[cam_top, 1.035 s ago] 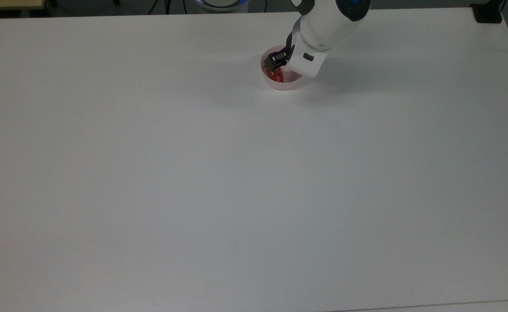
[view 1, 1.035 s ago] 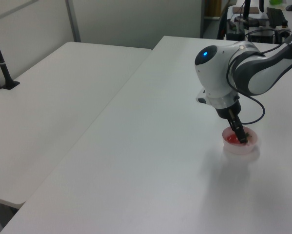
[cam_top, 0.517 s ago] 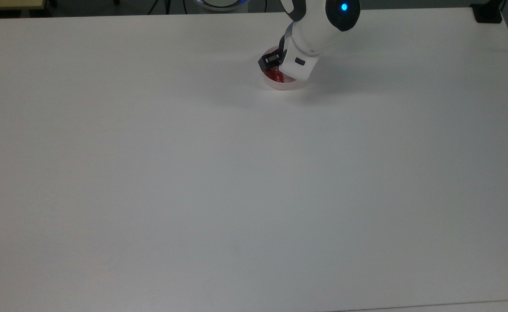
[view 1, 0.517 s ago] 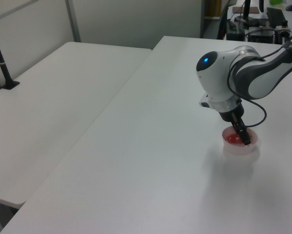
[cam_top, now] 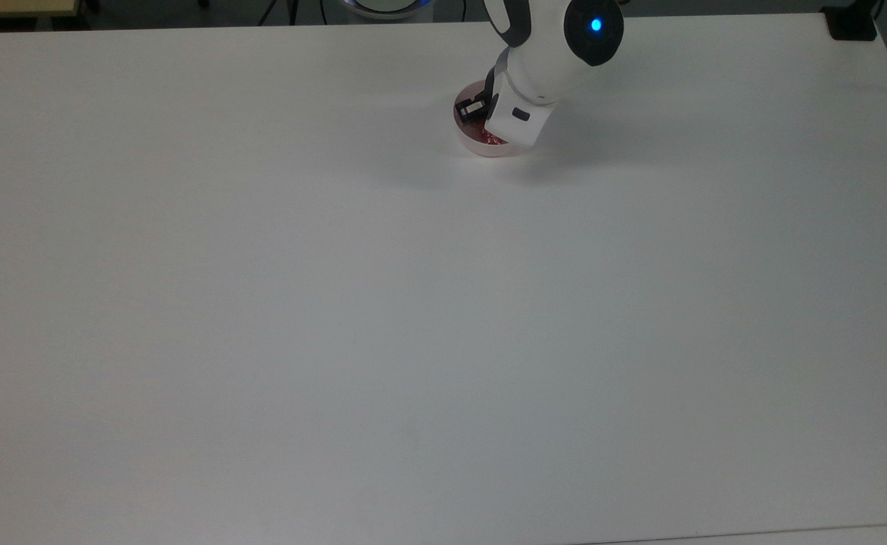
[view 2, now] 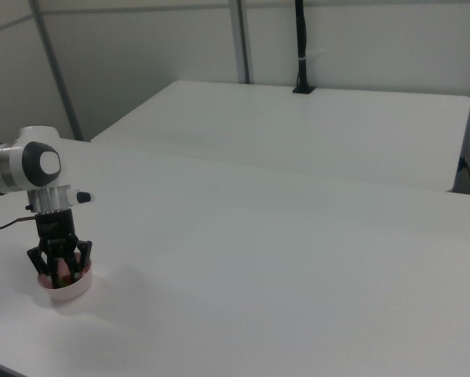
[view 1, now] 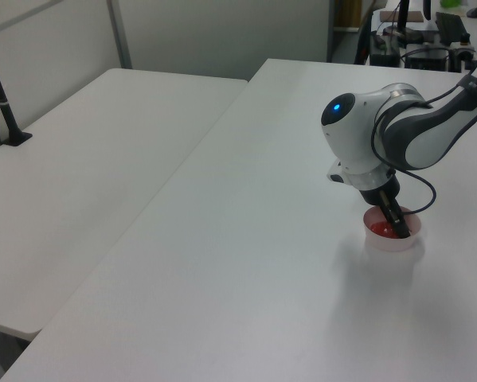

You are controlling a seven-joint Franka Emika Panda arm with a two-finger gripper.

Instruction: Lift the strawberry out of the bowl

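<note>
A small pale pink bowl (cam_top: 481, 148) stands near the far edge of the white table, also seen in the left view (view 1: 391, 243) and the right view (view 2: 66, 293). Inside it lies the red strawberry (cam_top: 487, 135) (view 1: 379, 230) (view 2: 60, 273), partly covered by the hand. My gripper (view 2: 60, 264) reaches down into the bowl from above (view 1: 400, 228). In the right view its black fingers (view 2: 37, 260) stand apart on either side of the strawberry, so it is open. The white wrist hides the bowl's right half in the top view.
The white table (cam_top: 413, 318) stretches wide and bare in front of the bowl. A second white table (view 1: 87, 159) adjoins it, with a black post (view 1: 1, 99) clamped at its edge. A black block (cam_top: 852, 23) sits at the top view's far right corner.
The wrist has tipped a little further from upright over the bowl and the gripper has sunk deeper into it, around the strawberry. The bowl has stayed in place.
</note>
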